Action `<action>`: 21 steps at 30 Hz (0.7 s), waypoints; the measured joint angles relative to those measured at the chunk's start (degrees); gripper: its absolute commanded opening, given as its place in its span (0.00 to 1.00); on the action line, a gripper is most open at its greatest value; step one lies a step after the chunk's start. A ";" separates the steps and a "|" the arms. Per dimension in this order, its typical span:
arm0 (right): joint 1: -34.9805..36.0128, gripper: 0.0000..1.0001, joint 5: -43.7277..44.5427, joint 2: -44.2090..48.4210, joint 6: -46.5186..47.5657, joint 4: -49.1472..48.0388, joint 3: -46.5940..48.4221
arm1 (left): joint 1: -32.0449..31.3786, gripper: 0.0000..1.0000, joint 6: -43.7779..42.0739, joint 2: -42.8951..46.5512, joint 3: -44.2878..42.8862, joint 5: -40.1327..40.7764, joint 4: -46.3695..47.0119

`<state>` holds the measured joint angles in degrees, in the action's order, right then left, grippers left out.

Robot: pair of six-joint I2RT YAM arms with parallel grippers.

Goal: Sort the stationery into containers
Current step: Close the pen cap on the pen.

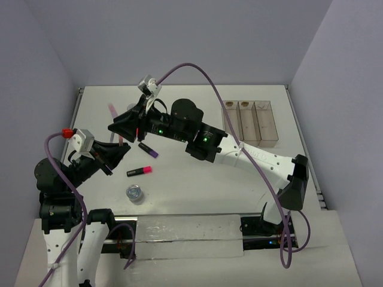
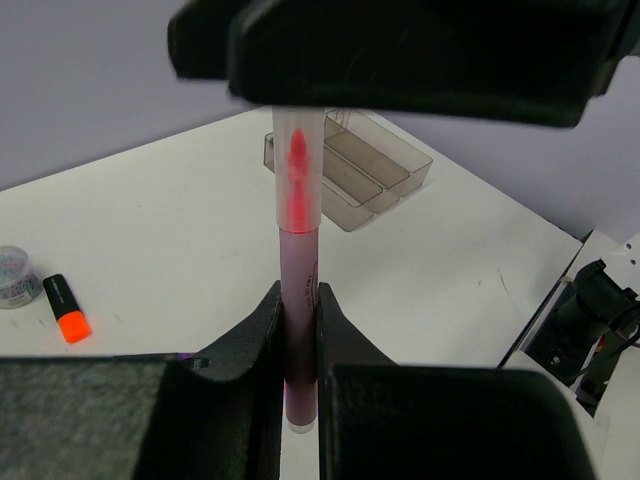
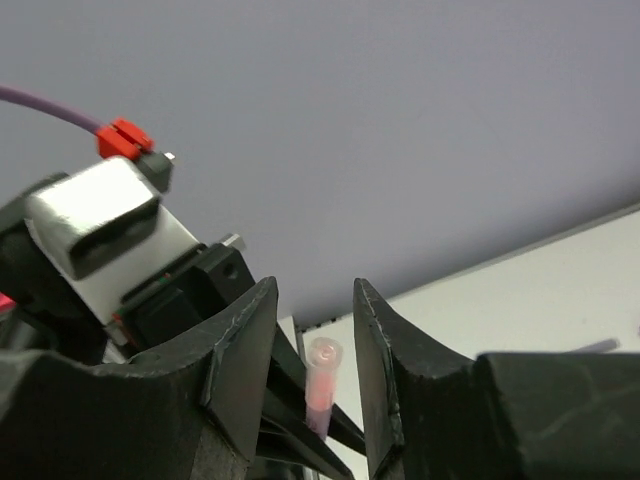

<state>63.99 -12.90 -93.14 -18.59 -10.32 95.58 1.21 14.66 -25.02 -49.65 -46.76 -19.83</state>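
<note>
My left gripper (image 2: 298, 292) is shut on the lower end of a thin pink stick pen (image 2: 298, 250) and holds it above the table. The pen's clear cap with a red tip (image 3: 322, 385) sits between the jaws of my right gripper (image 3: 310, 290), which are open and not touching it. In the top view both grippers meet at the left: the right one (image 1: 121, 128) is just above the left one (image 1: 119, 150), and together they hide part of the pen. The three joined clear bins (image 1: 250, 121) stand at the back right, and also show in the left wrist view (image 2: 350, 165).
On the table lie a purple-ended highlighter (image 1: 149, 150), a pink-ended highlighter (image 1: 139, 171) and a round clear pot (image 1: 134, 193). Another thin pink stick (image 1: 112, 110) lies at the back left. The right arm (image 1: 239, 152) stretches across the middle of the table.
</note>
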 measured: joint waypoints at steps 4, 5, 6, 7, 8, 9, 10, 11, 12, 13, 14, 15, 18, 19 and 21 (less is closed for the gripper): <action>0.00 0.45 -0.22 -1.26 -0.14 1.01 0.09 | 0.00 0.00 0.10 0.03 0.25 -0.07 0.43; 0.00 0.38 -0.22 -1.37 -0.25 1.10 0.08 | 0.00 0.00 0.15 0.05 0.30 -0.09 0.49; 0.00 0.32 -0.22 -1.39 -0.33 1.10 0.08 | 0.00 0.00 0.17 0.05 0.33 -0.07 0.51; 0.00 0.26 -0.24 -1.39 -0.39 1.06 0.08 | 0.00 0.00 0.17 0.05 0.35 -0.07 0.54; 0.00 0.20 -0.30 -1.38 -0.44 0.98 0.08 | 0.00 0.00 0.17 0.05 0.35 -0.09 0.61; 0.00 0.12 -0.42 -1.39 -0.53 0.92 0.06 | 0.00 0.00 0.18 0.05 0.35 -0.07 0.64; 0.00 0.02 -0.54 -1.40 -0.79 0.86 -0.01 | 0.01 0.00 0.20 0.05 0.35 -0.02 0.67; 0.00 0.00 -0.57 -1.38 -1.01 0.70 -0.11 | 0.02 0.00 0.20 0.05 0.35 -0.03 0.68; 0.00 0.00 -0.58 -1.38 -1.17 0.40 -0.32 | 0.02 0.00 0.23 0.05 0.35 -0.06 0.70; -0.02 0.00 -0.60 -1.38 -1.33 0.08 -0.54 | 0.02 0.00 0.30 0.05 0.36 -0.03 0.71; -0.02 0.00 -0.59 -1.37 -1.43 -0.45 -0.88 | 0.02 0.00 0.48 0.05 0.41 0.00 0.71; -0.02 0.00 -0.56 -1.36 -1.54 -1.02 -1.27 | 0.02 0.00 0.67 0.05 0.50 0.03 0.68; -0.02 0.00 -0.37 -1.22 -1.87 -3.03 -2.71 | 0.02 0.00 1.40 0.05 0.68 0.25 0.48; -0.02 0.00 -0.24 -1.04 -1.94 -3.95 -3.45 | 0.02 0.00 1.61 0.05 0.68 0.30 0.35; 0.11 0.00 0.22 -0.40 -2.02 -6.17 -5.45 | 0.02 0.00 1.80 0.05 0.68 0.17 0.13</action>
<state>64.10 -12.68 -93.55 -20.61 -16.49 90.13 1.23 16.46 -24.97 -48.97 -46.60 -19.70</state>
